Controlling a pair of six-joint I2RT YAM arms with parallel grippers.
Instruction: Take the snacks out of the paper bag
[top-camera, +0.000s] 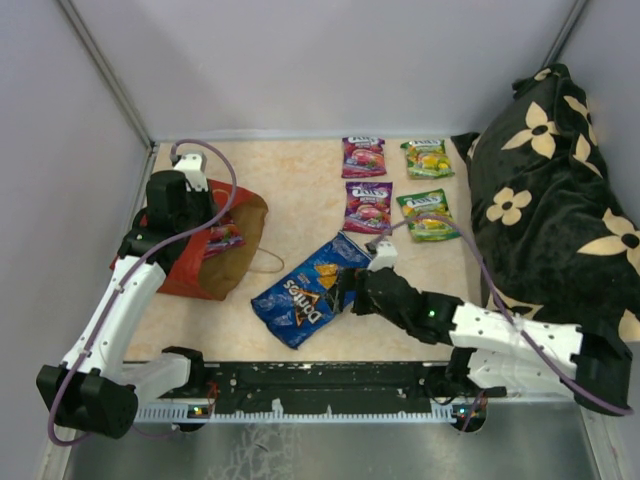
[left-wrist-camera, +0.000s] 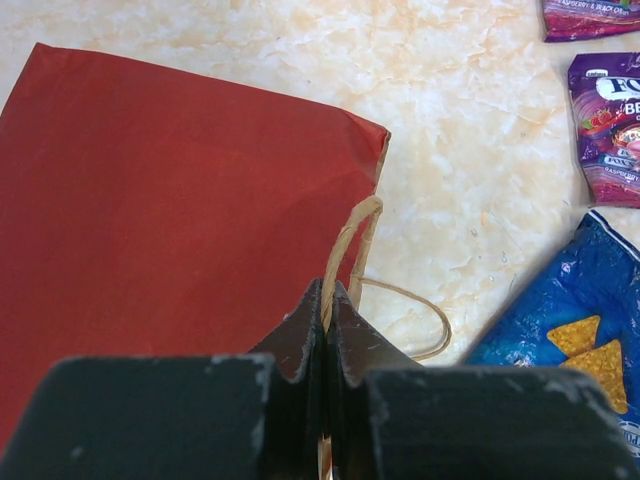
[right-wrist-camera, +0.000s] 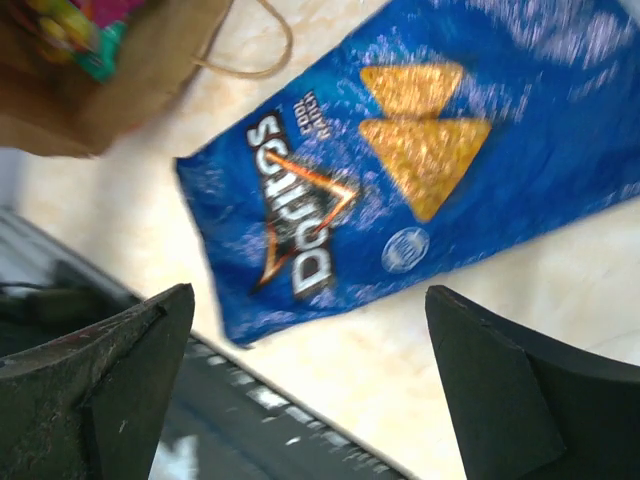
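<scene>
The red paper bag (top-camera: 190, 265) lies on its side at the left, brown mouth facing right, with a colourful packet (top-camera: 222, 238) showing inside. My left gripper (left-wrist-camera: 330, 295) is shut on one thin brown loop handle (left-wrist-camera: 352, 235) above the bag's red side (left-wrist-camera: 170, 220). The blue Doritos bag (top-camera: 305, 290) lies flat on the table beside the bag's mouth. My right gripper (right-wrist-camera: 310, 330) hovers open just over the Doritos bag (right-wrist-camera: 400, 170), holding nothing. Two purple candy packets (top-camera: 363, 157) (top-camera: 368, 205) and two green ones (top-camera: 427, 158) (top-camera: 428, 213) lie at the back.
A black flower-patterned cloth (top-camera: 550, 190) fills the right side. The bag's second handle loop (left-wrist-camera: 420, 310) rests on the marbled tabletop (top-camera: 300, 180). Grey walls close in the left and back. The black front rail (top-camera: 330, 385) runs along the near edge.
</scene>
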